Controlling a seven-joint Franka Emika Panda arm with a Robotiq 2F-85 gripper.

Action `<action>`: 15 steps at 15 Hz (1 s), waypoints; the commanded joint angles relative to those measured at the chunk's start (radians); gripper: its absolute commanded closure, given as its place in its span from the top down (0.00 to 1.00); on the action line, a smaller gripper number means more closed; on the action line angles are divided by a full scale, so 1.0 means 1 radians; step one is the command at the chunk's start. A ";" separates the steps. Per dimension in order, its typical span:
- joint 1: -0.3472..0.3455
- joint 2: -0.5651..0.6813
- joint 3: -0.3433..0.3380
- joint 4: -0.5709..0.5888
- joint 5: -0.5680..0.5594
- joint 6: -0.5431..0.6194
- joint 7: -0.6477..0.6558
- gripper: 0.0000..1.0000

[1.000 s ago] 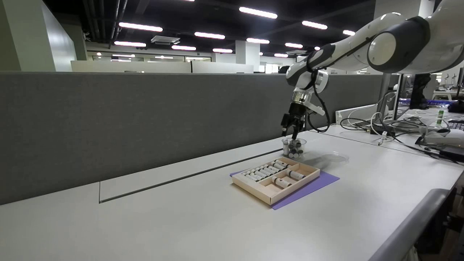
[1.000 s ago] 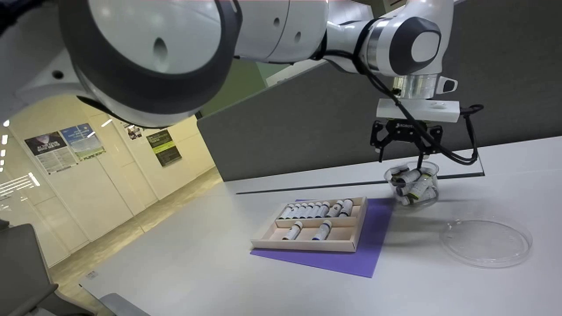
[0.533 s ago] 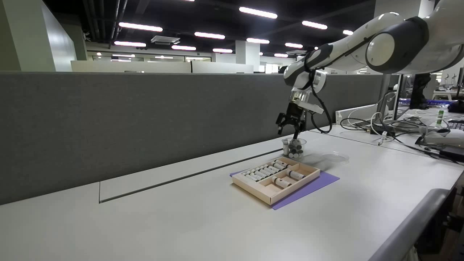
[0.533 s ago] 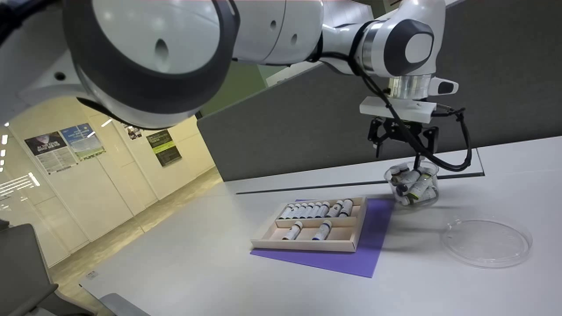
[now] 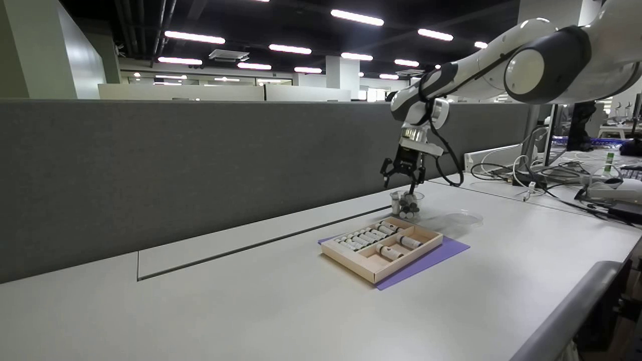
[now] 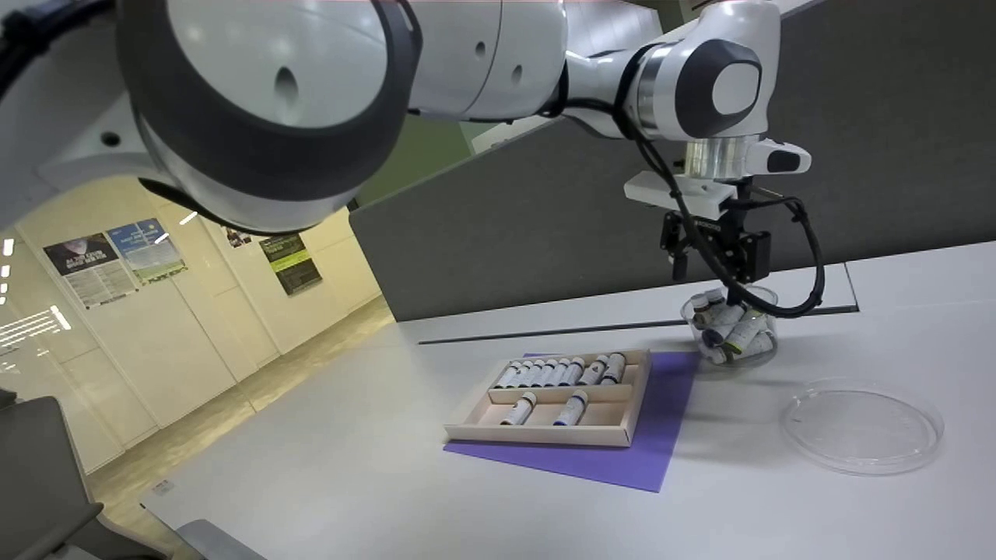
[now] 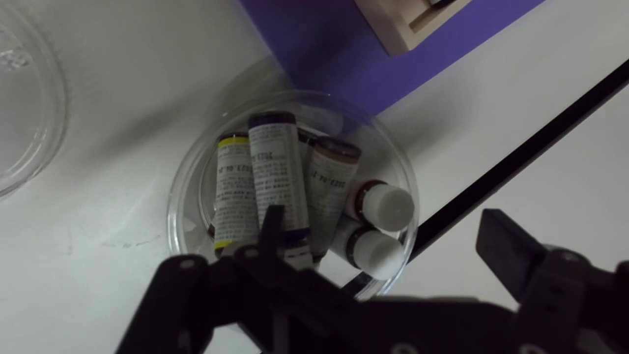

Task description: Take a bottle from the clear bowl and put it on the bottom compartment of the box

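Observation:
The clear bowl holds several white-labelled bottles; it also shows in both exterior views. Two bottles show white caps towards its rim. My gripper is open and empty above the bowl; it also shows in both exterior views. One finger is over the bottles, the other outside the rim. The wooden box has a row of bottles in its upper compartment and two bottles in the bottom compartment. Only its corner shows in the wrist view.
The box sits on a purple mat. A clear round lid or dish lies on the table beside the bowl. A grey partition stands behind the table. Cables and equipment lie farther along the table.
My gripper has turned about its upright axis and shifted slightly, staying open over the bowl. In an exterior view the wrist has moved a little left. The bowl, bottles and box have not moved.

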 commanded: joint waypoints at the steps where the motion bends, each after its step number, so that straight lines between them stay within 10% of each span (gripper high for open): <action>1: 0.007 0.029 -0.025 0.053 -0.010 -0.017 0.108 1.00; 11: 0.001 0.037 -0.037 0.056 -0.013 -0.066 0.141 1.00; 12: 0.000 0.038 -0.036 0.056 -0.013 -0.071 0.137 0.75; 15: -0.001 0.038 -0.036 0.057 -0.013 -0.086 0.135 0.58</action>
